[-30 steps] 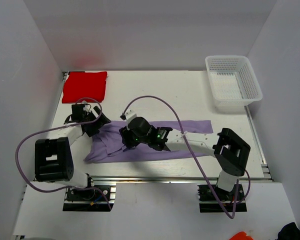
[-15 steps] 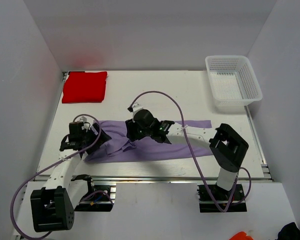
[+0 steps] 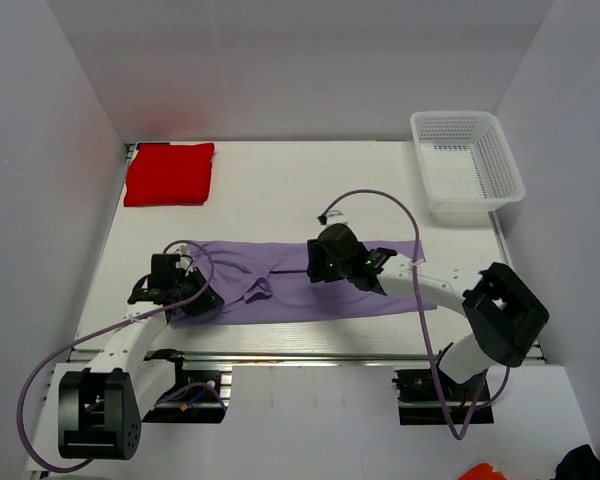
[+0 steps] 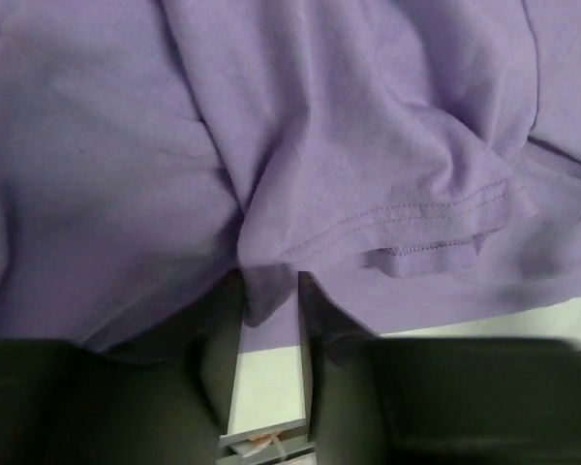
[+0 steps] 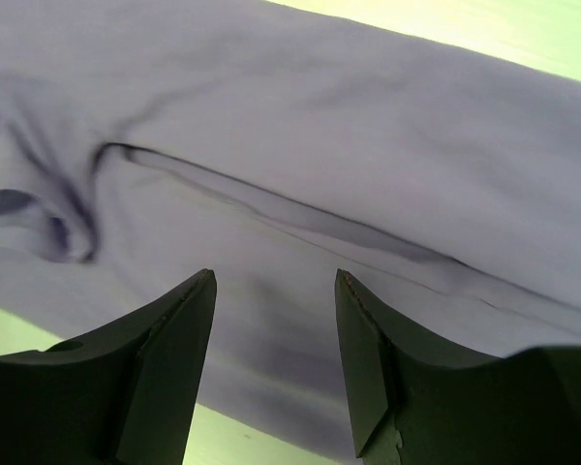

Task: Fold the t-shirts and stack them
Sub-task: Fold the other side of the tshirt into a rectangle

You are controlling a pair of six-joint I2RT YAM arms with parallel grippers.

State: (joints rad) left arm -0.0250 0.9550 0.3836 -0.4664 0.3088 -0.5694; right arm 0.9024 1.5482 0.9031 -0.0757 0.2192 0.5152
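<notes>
The lavender t-shirt lies as a long strip across the near half of the table. At its left end, my left gripper has its jaws drawn close on a small fold of the cloth. In the left wrist view that fold sits between the left gripper's tips, with the lavender t-shirt's hemmed sleeve just beyond. My right gripper hovers over the strip's middle. In its own view the right gripper is open above the lavender t-shirt, nothing between its fingers. The red t-shirt rests folded at the far left.
A white mesh basket stands at the far right corner of the white table. White walls close in the left, back and right sides. A purple cable loops above the right arm.
The left gripper came toward the near edge to the shirt's left end and narrowed onto cloth. The right gripper slid right along the shirt, which lies about as flat and long as before.
</notes>
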